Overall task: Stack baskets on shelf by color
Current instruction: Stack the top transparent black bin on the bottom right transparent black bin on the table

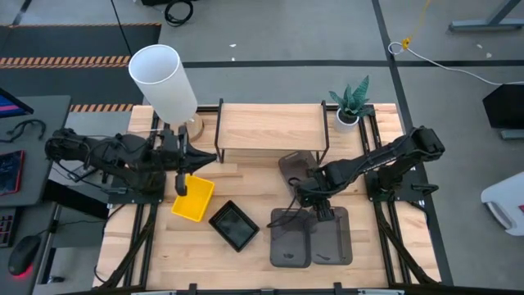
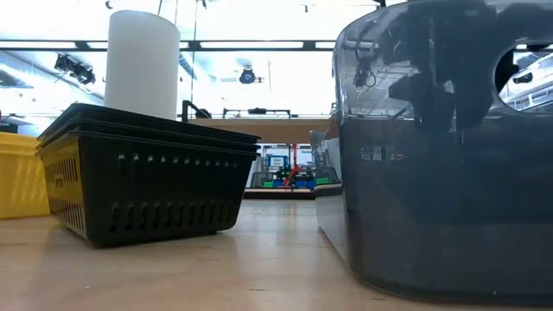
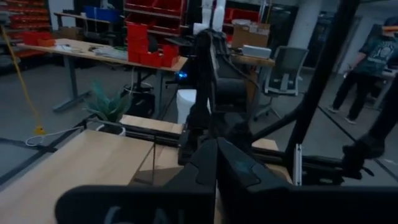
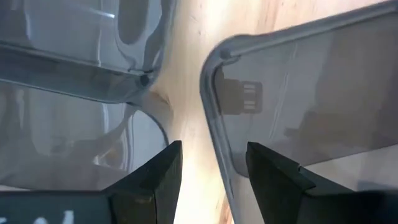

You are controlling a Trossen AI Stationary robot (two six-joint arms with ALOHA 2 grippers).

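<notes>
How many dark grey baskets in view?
3. One dark grey basket in front of the shelf; second and third side by side near the front edge. Nested ones may be hidden.

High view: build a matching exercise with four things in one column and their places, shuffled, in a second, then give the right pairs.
Things:
1. yellow basket
2. black basket
3. potted plant
4. right claw

Places:
A. on the table by the shelf's right end
B. over the grey baskets
C. at the left claw's tip
D. between the yellow and grey baskets

Pairs: 1-C, 2-D, 3-A, 4-B
</notes>
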